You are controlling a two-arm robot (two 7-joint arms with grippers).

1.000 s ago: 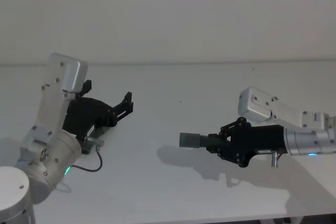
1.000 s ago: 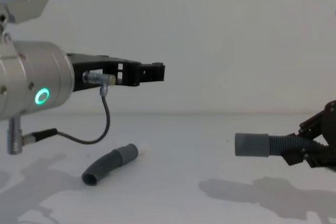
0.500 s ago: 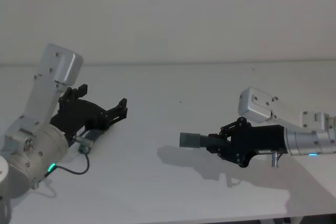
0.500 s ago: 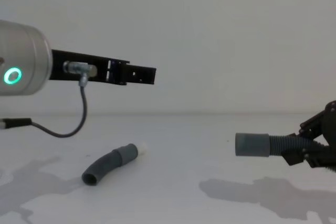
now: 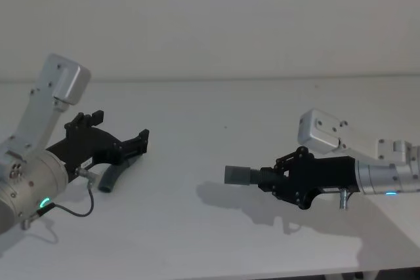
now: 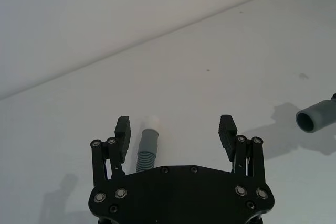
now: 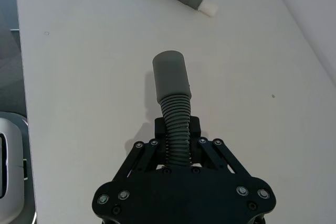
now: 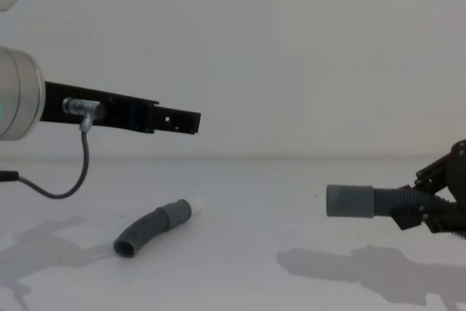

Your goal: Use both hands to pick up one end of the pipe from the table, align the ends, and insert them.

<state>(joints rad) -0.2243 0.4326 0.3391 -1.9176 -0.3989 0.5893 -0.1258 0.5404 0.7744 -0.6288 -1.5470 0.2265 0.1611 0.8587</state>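
Head view of a white table (image 5: 216,109) with a robot gripper over each side. The right gripper (image 5: 268,179) hovers above the surface on the right. Its fingers are pinched on the corrugated part of one pipe piece (image 5: 252,176), whose plain socket cuff (image 5: 234,175) points toward the centre. The left gripper (image 5: 117,129) hangs over the left side of the table with its fingers spread wide, holding nothing. The second pipe piece (image 8: 149,229) lies curved on the table beneath it (the chest view shows clear air between gripper and hose). Its grey cuff (image 8: 177,213) and whitish tip (image 8: 197,205) point roughly toward the right gripper's side. In the left wrist view the hose sits near one finger rather than midway between the two. The step in hand looks like the left gripper's pickup. To do it well, the gripper should probably shift sideways until the hose is centred between the fingers. It should then descend squarely and close on the ribs just behind the cuff, leaving the tip free to enter the socket. A grip too far back on the bend would likely let the tip droop or swing during alignment.
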